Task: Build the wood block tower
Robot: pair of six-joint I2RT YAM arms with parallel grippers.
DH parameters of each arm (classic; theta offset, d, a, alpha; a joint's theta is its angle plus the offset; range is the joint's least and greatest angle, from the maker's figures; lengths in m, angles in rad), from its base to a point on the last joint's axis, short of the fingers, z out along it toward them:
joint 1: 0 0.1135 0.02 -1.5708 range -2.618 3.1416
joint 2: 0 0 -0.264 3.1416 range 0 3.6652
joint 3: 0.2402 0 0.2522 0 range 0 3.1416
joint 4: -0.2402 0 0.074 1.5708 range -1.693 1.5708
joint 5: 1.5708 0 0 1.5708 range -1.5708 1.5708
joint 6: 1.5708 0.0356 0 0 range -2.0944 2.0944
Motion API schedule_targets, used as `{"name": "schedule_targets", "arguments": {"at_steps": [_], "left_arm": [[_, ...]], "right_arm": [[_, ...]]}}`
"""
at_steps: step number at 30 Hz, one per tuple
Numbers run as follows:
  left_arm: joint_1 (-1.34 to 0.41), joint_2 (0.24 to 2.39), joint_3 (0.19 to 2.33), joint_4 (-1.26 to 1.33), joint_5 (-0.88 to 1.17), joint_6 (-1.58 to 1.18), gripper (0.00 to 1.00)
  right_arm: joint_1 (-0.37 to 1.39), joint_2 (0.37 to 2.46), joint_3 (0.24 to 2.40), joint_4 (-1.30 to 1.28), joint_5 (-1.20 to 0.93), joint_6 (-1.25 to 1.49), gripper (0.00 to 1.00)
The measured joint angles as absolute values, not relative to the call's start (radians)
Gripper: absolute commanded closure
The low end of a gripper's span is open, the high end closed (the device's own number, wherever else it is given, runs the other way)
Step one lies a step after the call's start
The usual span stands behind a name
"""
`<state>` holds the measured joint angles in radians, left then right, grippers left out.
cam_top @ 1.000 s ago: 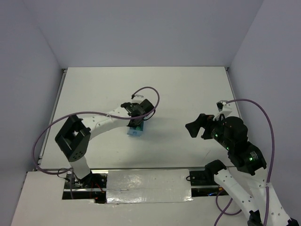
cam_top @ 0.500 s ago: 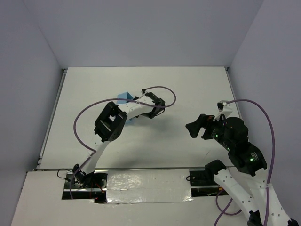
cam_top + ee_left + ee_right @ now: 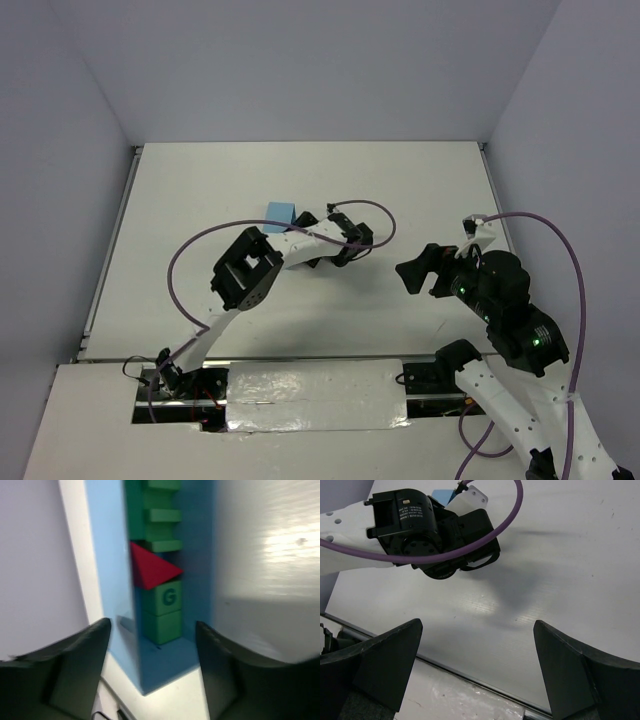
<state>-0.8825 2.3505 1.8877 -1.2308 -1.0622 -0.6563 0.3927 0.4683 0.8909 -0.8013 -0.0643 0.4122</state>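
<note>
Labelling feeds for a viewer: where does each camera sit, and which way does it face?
Top external: above, behind the bases, looking down on the table; both arms, left tool and right tool show.
Left wrist: on the left arm, facing the light blue box of green blocks and red triangular piece; own fingers show.
Right wrist: on the right arm, facing the left arm across the table; own fingers show.
Shared: top and left wrist both see the box.
</note>
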Motion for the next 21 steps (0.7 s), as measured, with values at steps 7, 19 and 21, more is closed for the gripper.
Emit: {"name": "schedule_targets", "arguments": {"at_steps": [7, 19, 21], "left_arm": [[-0.902, 2.347, 1.888, -1.198, -1.01, -0.661, 0.0], [-0.749, 1.721, 1.57, -0.826, -0.612, -0.554, 0.0], [-0.625, 1.626, 1.491, -0.733, -0.489, -0.523, 0.01]], "right_arm": [[0.393, 0.467, 0.891, -0.801, -0.065, 0.406, 0.0], [0.393, 0.471, 0.891, -0.8, -0.081, 0.402, 0.0], [0.395, 0.473, 0.891, -0.8, -0.087, 0.402, 0.0]]}}
